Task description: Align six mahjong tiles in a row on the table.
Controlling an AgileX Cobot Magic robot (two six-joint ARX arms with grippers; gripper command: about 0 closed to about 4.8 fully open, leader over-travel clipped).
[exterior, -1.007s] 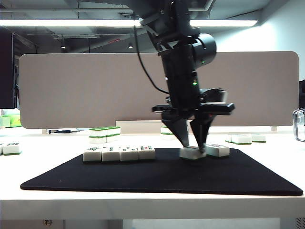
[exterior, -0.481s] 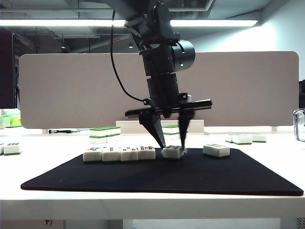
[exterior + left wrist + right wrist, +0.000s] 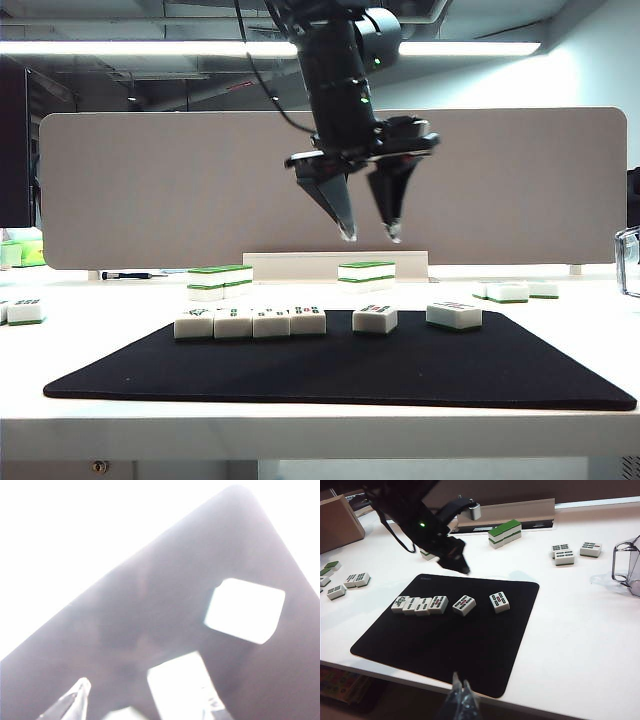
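Black mat (image 3: 340, 375): we saw it carrying all six mahjong tiles (image 3: 250, 322) on the white surface (image 3: 120, 420).
Row: four tiles sat touching side by side toward 9 o'clock on the mat.
Fifth tile (image 3: 375, 318): it lay just beside the row's 3 o'clock end, with a small gap and slightly askew in the right wrist view.
Sixth tile (image 3: 454, 315): it rested apart, further toward 3 o'clock.
Left tool (image 3: 368, 236): we found it hanging well above the fifth tile, fingers spread, holding nothing.
Right tool (image 3: 460, 697): it waited at the mat's near edge, around 6 o'clock; its fingertips looked pressed together and empty.
Progress: we judged four tiles aligned and two left to bring in.
Risk: a nudge on the fifth tile could have jolted the finished row out of line, since the gap was small.
Risk: a skewed grasp could have twisted either loose tile, because neither sat square to the row.
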